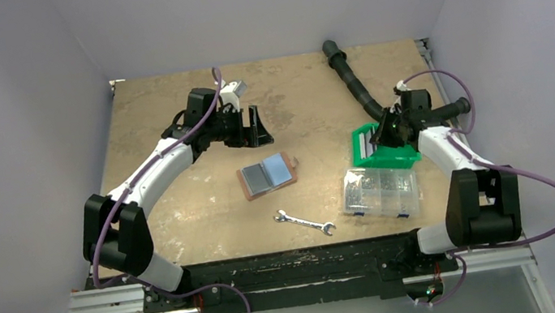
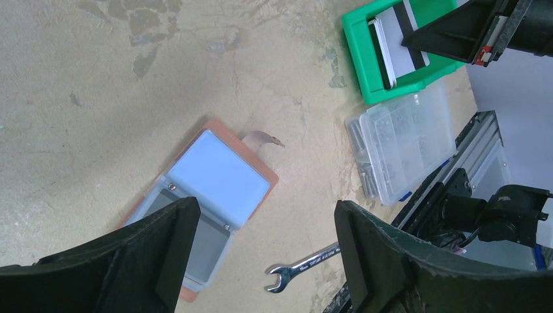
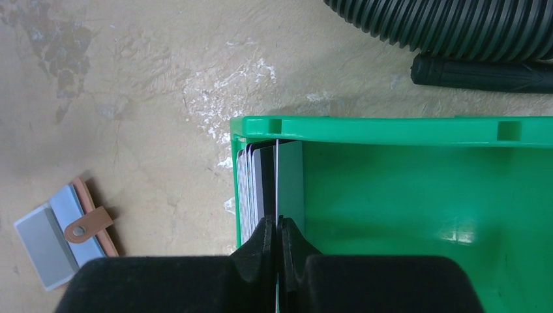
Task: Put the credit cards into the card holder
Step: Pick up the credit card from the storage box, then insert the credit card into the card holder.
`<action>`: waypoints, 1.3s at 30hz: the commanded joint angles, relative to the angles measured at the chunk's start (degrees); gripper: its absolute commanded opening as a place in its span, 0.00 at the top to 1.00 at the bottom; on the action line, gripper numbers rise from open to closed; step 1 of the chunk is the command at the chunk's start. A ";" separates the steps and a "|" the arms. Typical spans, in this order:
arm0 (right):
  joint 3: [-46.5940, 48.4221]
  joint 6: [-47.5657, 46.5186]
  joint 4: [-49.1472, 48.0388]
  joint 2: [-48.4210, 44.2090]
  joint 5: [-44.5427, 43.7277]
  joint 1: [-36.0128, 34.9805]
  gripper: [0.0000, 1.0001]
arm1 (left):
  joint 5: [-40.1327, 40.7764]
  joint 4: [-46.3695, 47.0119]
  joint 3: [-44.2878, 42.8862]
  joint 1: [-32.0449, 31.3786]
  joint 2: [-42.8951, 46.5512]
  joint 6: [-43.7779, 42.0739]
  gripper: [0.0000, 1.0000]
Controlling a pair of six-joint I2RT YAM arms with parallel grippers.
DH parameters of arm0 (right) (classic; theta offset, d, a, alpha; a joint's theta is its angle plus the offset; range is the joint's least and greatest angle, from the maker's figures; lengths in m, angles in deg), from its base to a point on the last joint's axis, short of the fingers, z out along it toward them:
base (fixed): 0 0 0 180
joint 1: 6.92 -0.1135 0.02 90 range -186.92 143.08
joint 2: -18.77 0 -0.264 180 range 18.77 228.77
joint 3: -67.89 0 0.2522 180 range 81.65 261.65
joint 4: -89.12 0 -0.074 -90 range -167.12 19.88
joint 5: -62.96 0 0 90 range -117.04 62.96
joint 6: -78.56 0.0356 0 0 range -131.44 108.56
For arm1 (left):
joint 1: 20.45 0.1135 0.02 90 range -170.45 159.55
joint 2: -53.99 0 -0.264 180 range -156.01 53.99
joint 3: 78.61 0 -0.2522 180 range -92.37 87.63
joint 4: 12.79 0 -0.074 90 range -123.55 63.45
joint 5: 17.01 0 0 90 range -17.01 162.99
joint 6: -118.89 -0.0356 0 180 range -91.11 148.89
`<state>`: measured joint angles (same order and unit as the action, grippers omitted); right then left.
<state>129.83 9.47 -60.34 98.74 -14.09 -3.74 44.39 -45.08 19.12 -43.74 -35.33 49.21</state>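
The reddish-brown card holder (image 1: 267, 176) lies open on the middle of the table, a light blue rectangle (image 2: 218, 177) on one half and a grey one (image 2: 202, 244) on the other. A stack of credit cards (image 3: 251, 186) stands on edge against the left wall of a green bin (image 3: 391, 129). My right gripper (image 3: 276, 225) reaches into that bin and is shut on the edge of one grey credit card (image 3: 291, 179) beside the stack. Up and to the left of the holder, my left gripper (image 1: 256, 127) hangs open and holds nothing; in its wrist view the left gripper (image 2: 267, 215) frames the holder.
A clear plastic compartment box (image 1: 380, 191) sits just in front of the green bin (image 1: 393, 159). A steel wrench (image 1: 305, 223) lies near the front edge. A black ribbed hose (image 1: 354, 84) curves along the far right, close behind the bin.
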 commanded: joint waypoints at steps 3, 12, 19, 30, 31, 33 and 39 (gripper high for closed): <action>1.03 -0.77 0.70 -1.81 -1.29 0.07 0.99 | -1.37 1.60 0.66 -0.26 0.99 -0.98 0.18; 3.83 -2.18 4.63 -4.03 -7.82 0.03 1.00 | -1.12 1.64 0.65 -0.27 0.90 -0.89 0.18; 7.88 -3.07 7.60 -11.42 -18.88 -4.33 1.00 | 3.00 0.94 0.96 -0.27 0.50 -0.17 0.19; 10.53 3.79 -7.42 1.71 26.12 -24.30 1.00 | 2.11 0.24 7.82 -0.18 -5.65 2.16 0.64; 9.07 5.60 -10.89 2.80 27.52 -25.60 1.00 | 3.15 0.01 8.27 -0.18 -6.04 1.92 0.67; 7.87 9.18 -17.06 6.39 31.47 -27.22 1.00 | 5.28 -0.69 8.82 -0.18 -7.13 1.23 0.71; 9.08 13.29 -25.96 17.69 35.79 -30.74 1.00 | 7.96 -1.68 8.56 -0.18 -12.08 0.76 0.86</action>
<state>137.37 18.74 -76.28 113.49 14.74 -33.47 49.88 -46.80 28.25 -43.74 -44.92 50.72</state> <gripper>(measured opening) 0.049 0.193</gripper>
